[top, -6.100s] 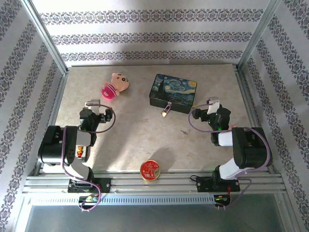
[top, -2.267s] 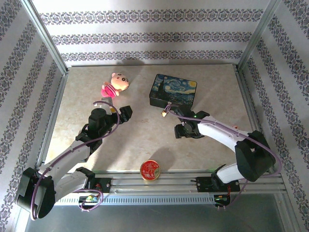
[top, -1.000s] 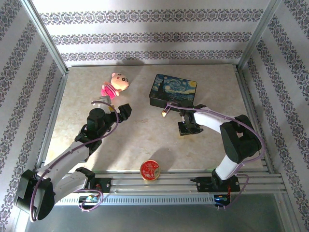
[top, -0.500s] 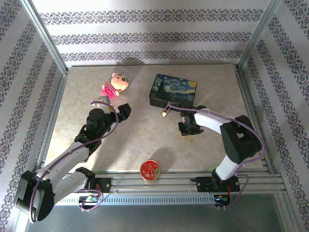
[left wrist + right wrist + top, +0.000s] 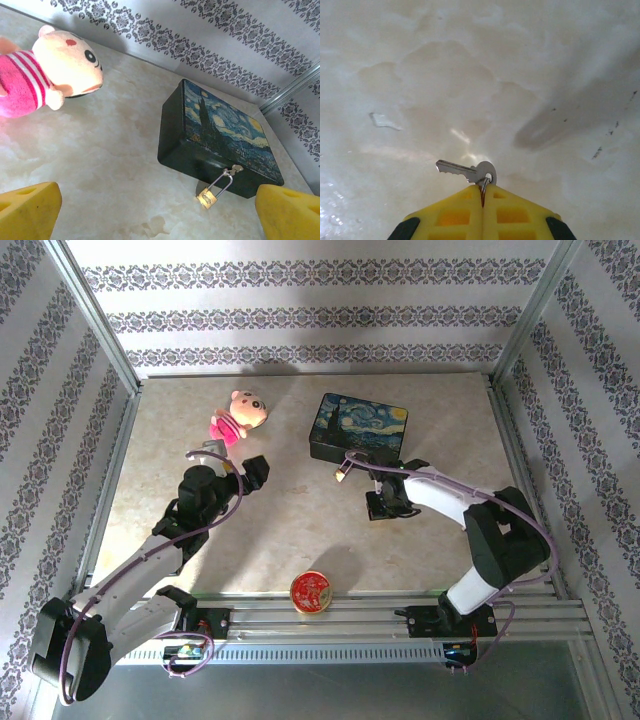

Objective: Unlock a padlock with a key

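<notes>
Pinching the silvery key [image 5: 465,172] by its ring in the right gripper's [image 5: 483,190] pressed-together jaws, blade jutting left. Facing the tiny brass padlock [image 5: 206,196], dangling off the painted box [image 5: 215,140], ahead between the left gripper's [image 5: 159,212] wide-apart jaws.

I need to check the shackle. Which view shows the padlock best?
Left wrist: the padlock hooks through the hasp of the painted box, brass body and shackle clear. Top external shows it as a tiny speck at the box front. The right wrist camera faces the key.

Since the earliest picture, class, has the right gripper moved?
Yes: the right gripper went leftward, from right of the painted box to its near side.
</notes>
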### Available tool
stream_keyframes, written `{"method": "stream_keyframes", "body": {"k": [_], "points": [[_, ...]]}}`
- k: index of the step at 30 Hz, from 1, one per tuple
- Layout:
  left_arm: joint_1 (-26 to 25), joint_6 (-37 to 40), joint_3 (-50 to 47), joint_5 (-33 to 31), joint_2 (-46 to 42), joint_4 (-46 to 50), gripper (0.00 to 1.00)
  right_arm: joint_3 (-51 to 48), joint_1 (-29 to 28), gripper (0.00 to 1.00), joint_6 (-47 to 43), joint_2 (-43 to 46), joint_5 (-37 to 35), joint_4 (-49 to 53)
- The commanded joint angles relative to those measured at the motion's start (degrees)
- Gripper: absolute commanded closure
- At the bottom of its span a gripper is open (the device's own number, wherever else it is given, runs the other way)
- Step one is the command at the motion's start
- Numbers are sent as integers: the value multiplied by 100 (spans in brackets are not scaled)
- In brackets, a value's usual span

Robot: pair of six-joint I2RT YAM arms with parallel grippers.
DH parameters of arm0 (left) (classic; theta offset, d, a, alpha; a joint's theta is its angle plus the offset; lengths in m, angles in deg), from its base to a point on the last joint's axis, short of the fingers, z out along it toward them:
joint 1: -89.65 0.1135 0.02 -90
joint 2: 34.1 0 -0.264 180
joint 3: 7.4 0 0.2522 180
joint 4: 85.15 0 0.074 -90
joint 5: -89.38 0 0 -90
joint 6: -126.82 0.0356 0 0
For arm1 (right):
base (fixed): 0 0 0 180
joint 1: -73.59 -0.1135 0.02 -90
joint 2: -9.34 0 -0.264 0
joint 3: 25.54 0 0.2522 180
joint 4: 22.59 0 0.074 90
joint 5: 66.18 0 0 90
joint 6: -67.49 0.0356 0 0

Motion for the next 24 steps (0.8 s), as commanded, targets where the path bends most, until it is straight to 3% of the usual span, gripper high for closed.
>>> {"method": "stream_keyframes", "body": {"k": [1,8,17,24], "points": [[6,75,122,-9,85,280,1,177,-161,100,-107,253,-93,112],[18,58,386,624,455,380,2,434,-341,100,-59,544,306,59],[-64,-393,1021,1918,1105,464,32,445,-369,100,334,874,1483,-824],[-506,-550,1526,2555,1840,376,42,582,-369,100,625,780,2009,-1347]]}}
